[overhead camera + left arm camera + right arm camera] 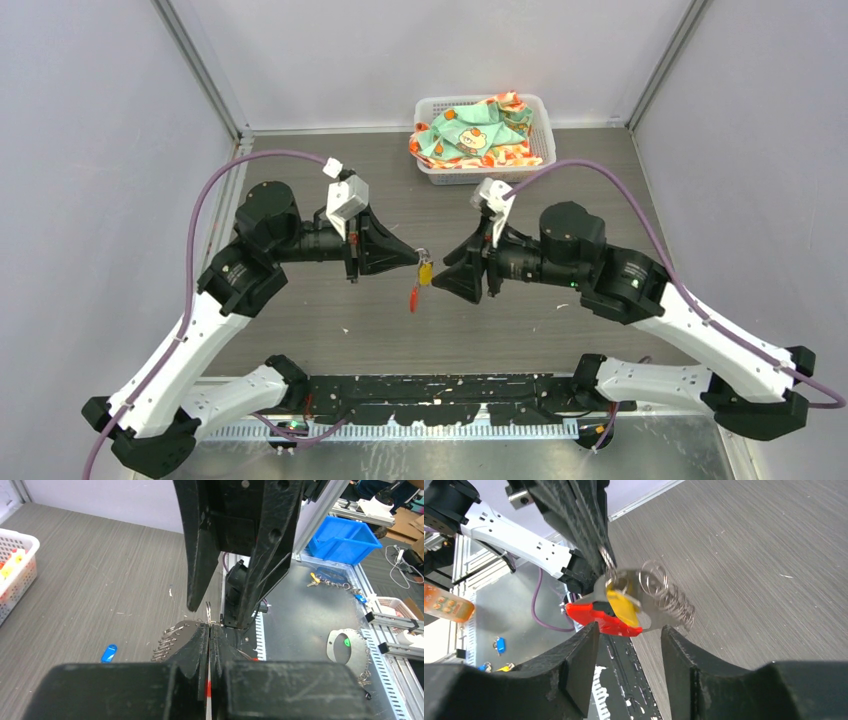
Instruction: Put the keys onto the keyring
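Keyring hangs clear of the table, pinched at its thin wire loop in the fully closed left tool. Directly below that tool's tips dangle a loose coiled metal bunch, the elongated red tag and the yellow-tagged key. The yellow-tagged key appears to hang from the ring already, though the right wrist view is too blurred at the join to confirm it.

The blue-tagged key lies flat on the table, well to the side of and below the left tool, and nothing is touching it.

The right tool faces the left tool tip to tip. Its jaws stand partly apart with nothing between them, and the hanging bunch sits just beyond its fingertips.

Assessment of handling:
- All items look very light and small. The bare metal is likely to be slippery and thin to pinch.
- The ring wire should be stiff but springy, and it must be spread to admit a key.
- The bunch hangs free and will probably swing at any contact, so an approach should be slow.
- The plastic tags give the broadest, least slippery faces. The blue-tagged key is best taken across its tag, leaving the metal eye exposed for threading.
- That key lies flat on the table, so pinching it risks skidding it away.
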Controlling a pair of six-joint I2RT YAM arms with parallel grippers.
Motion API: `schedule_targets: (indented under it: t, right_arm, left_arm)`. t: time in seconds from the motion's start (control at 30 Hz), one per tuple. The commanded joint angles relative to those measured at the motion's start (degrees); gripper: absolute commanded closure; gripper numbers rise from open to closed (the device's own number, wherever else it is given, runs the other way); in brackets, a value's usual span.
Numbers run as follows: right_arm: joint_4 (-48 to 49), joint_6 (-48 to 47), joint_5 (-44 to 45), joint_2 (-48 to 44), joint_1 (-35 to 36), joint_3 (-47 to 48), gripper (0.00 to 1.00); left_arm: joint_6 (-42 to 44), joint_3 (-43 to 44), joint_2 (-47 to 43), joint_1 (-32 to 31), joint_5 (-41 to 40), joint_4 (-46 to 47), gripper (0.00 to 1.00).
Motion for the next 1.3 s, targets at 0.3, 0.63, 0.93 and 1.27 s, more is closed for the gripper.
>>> schedule_targets:
  t: [0.3, 0.63, 0.93, 1.27]
  right_arm:
    - [11.1, 7.0, 7.7, -7.5, -0.1, -20.8, 0.00]
    - [19.9, 15.8, 23.3, -6.4, -0.2, -28.0, 0.00]
    - [36.2, 17.2, 14.8, -11.1, -1.3, -38.7, 0.09]
    - [56.9, -3.4, 10.7, -10.0, -1.2, -45.5, 0.37]
  left_arm:
    - [8.2, 8.3, 1.8, 0.7, 1.3, -2.5, 1.00]
    - [8.9, 11.7, 2.7, 0.7, 1.5, -4.4, 1.00]
    - [9.6, 12.6, 3.2, 0.7, 0.9, -4.9, 1.00]
    - [5.9, 12.8, 3.9, 0.6, -3.5, 0.1, 1.00]
